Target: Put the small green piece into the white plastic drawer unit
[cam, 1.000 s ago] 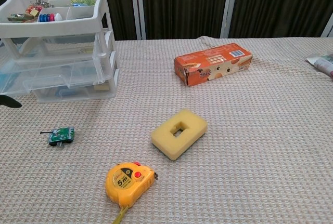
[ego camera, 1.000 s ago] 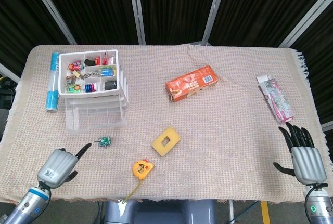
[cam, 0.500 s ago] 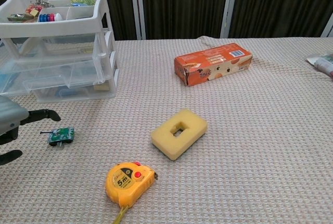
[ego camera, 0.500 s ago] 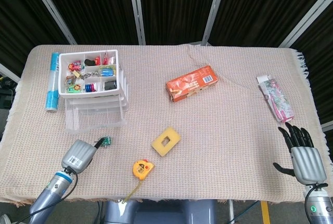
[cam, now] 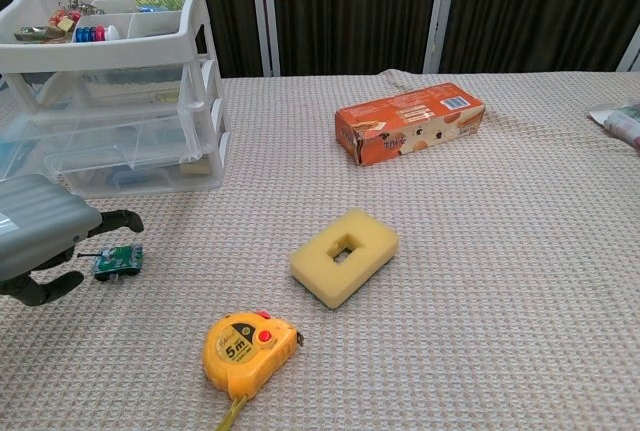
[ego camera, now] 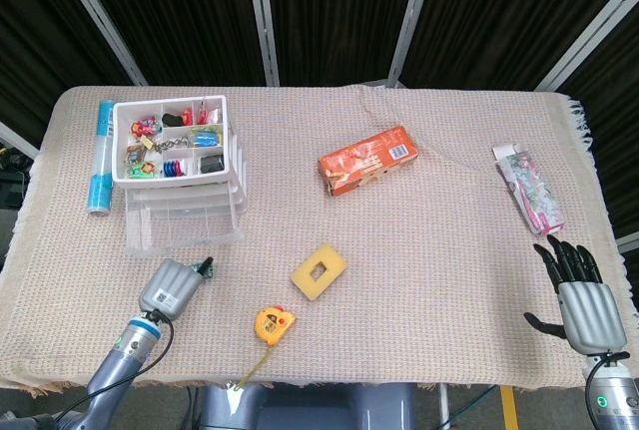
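The small green piece (cam: pixel 117 262) lies on the woven tablecloth in front of the white plastic drawer unit (cam: pixel 130 101). In the head view only its tip (ego camera: pixel 209 268) shows past my left hand (ego camera: pixel 172 285). In the chest view my left hand (cam: pixel 40 241) sits just left of the piece, a finger (cam: pixel 118 219) stretched beyond it and the thumb (cam: pixel 48 289) nearer; neither visibly touches it. The drawer unit (ego camera: pixel 180 176) carries a top tray of small colourful items, and a drawer above its lowest one sticks out toward me. My right hand (ego camera: pixel 581 300) hovers with its fingers apart and empty at the near right edge.
A yellow sponge block (cam: pixel 344 256) and a yellow tape measure (cam: pixel 248 349) lie right of the piece. An orange box (ego camera: pixel 369 159) sits mid-table. A blue tube (ego camera: pixel 100 156) lies left of the drawers and a patterned packet (ego camera: pixel 529 189) at the far right.
My left hand has moved forward and to the right along the near edge until its finger and thumb flank the green piece. The right hand stayed still.
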Robot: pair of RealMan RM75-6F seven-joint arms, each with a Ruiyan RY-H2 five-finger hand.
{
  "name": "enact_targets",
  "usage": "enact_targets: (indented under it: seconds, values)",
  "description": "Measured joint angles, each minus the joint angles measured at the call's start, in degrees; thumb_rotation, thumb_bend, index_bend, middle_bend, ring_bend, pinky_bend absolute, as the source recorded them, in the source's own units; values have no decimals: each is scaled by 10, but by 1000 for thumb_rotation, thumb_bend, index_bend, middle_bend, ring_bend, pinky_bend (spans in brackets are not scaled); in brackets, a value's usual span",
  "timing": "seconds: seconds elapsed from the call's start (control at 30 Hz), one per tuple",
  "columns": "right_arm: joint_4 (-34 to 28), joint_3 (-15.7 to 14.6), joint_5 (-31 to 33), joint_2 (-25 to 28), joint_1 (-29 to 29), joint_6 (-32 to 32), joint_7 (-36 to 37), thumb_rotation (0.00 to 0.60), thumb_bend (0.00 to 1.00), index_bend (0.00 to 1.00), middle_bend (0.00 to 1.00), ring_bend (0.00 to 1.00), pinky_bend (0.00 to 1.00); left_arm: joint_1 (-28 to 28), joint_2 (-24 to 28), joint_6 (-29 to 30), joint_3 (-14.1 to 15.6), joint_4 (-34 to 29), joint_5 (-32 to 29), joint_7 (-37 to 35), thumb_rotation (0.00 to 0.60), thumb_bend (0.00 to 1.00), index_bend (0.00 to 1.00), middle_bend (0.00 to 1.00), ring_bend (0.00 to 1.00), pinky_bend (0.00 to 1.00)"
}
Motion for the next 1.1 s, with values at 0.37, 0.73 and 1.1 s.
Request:
enact_targets:
  seconds: [0.37,0.73,1.1]
  values:
    - [0,0,-1,0,0,0,0,600,0,94,0,0,0,-12,-9,6,1,17,-29,15,600,475,186,997,850,706]
    - [0,-1,-3,0,0,0,2,600,0,93,0,0,0,-24,-33,10,-1,39,-53,23,600,476,188,997,850,706]
    - [-1,-1,-3,2,0,0,3,600,0,93,0,0,0,-29,-51,14,9,51,-52,19,600,475,187,997,850,706]
